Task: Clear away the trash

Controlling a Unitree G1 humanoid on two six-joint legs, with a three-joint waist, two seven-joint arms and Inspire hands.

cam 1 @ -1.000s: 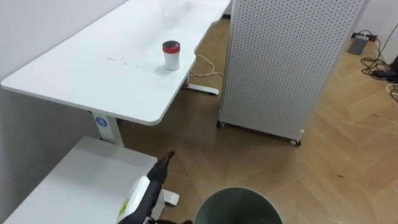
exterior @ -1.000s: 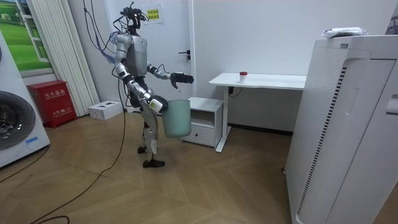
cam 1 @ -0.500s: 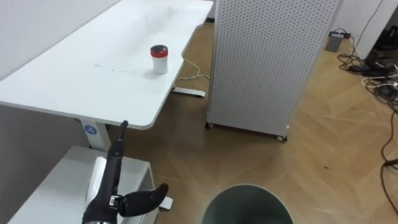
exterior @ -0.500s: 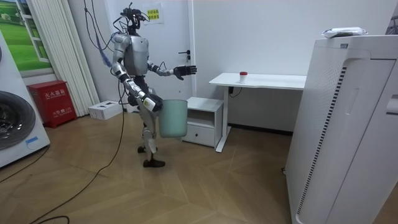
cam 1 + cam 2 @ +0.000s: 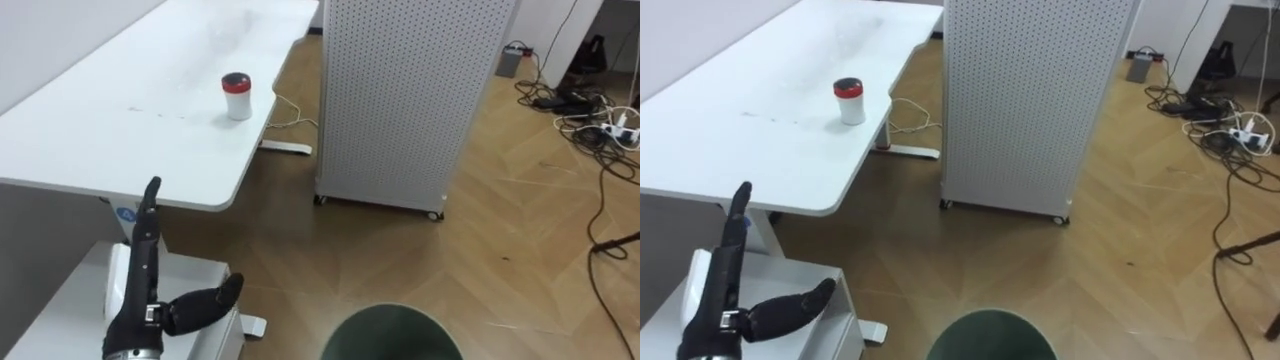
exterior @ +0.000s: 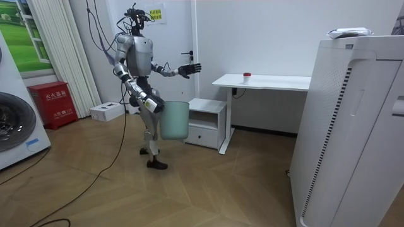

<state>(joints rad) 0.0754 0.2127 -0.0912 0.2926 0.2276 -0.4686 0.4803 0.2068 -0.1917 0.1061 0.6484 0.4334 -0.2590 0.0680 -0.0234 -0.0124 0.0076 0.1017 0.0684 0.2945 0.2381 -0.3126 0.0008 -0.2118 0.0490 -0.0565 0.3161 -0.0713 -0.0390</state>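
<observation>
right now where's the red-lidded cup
In the left eye view's upper left, the red-lidded cup stands on the white desk near its right edge, left of the perforated white panel.

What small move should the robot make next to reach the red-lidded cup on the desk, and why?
Probably a step toward the white desk. The left hand, open, is over the low cabinet, short of the desk's edge, and the red-lidded cup stands well beyond it. The green bin hangs at the right hand.
</observation>
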